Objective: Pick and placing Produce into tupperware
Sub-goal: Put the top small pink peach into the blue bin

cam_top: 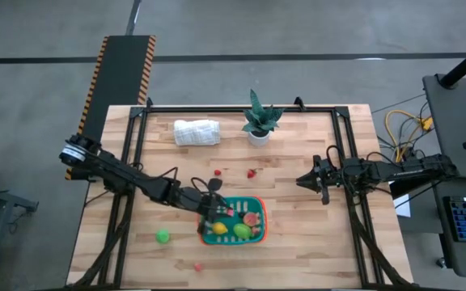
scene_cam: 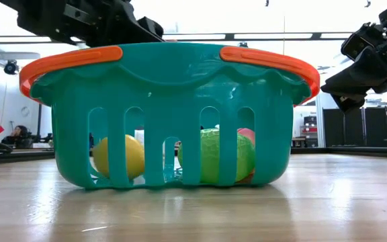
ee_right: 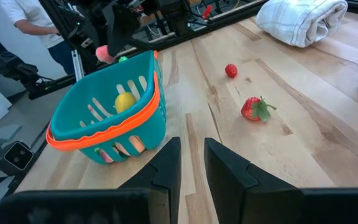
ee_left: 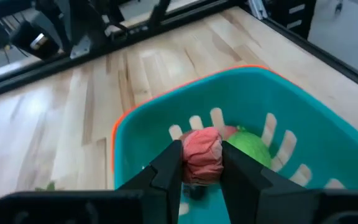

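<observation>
Between the fingers of the left gripper, a pink piece of toy produce is pinched, the two dark fingers closed against its sides. Directly below the gripper lies the teal basket with its orange rim, the gripper hanging over the basket's near-left end in the high view. Inside the basket, just beyond the held piece, sits a green fruit; the low view shows a yellow fruit beside the green one through the wall slots. Outward on the wooden table, a green ball lies to the gripper's left side, apart from the basket, and a small red piece lies near the table's front edge. Farther off, a strawberry and a small red berry rest between the basket and a rolled white cloth, next to a potted plant. Well apart, the right gripper hovers above the table's right side, its fingers slightly parted and holding nothing.
</observation>
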Controlling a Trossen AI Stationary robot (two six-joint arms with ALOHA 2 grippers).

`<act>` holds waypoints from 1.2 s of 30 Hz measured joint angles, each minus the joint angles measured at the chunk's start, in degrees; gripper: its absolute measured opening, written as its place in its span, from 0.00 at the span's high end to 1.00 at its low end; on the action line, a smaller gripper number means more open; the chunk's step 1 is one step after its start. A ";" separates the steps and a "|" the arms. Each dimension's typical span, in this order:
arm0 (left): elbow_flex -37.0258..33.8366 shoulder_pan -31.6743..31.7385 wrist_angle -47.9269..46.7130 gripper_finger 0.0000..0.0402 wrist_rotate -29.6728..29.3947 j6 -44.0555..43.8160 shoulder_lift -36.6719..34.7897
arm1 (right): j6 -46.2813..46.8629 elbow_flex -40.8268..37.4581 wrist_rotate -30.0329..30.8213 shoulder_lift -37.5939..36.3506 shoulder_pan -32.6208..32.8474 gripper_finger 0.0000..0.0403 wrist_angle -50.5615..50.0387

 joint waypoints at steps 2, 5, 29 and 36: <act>-0.01 0.34 2.72 0.82 0.00 0.68 0.97 | 0.00 0.00 0.01 0.00 0.00 0.84 0.02; 0.01 0.89 5.92 0.82 0.09 1.12 2.54 | 0.00 0.00 0.02 0.00 0.00 0.84 0.02; 7.31 3.43 14.57 0.82 -0.24 3.59 15.13 | -0.23 0.00 0.02 0.01 -0.01 0.84 0.00; 7.46 3.70 14.55 0.82 -0.39 3.59 15.51 | -0.22 0.02 0.00 1.24 0.01 0.84 -0.03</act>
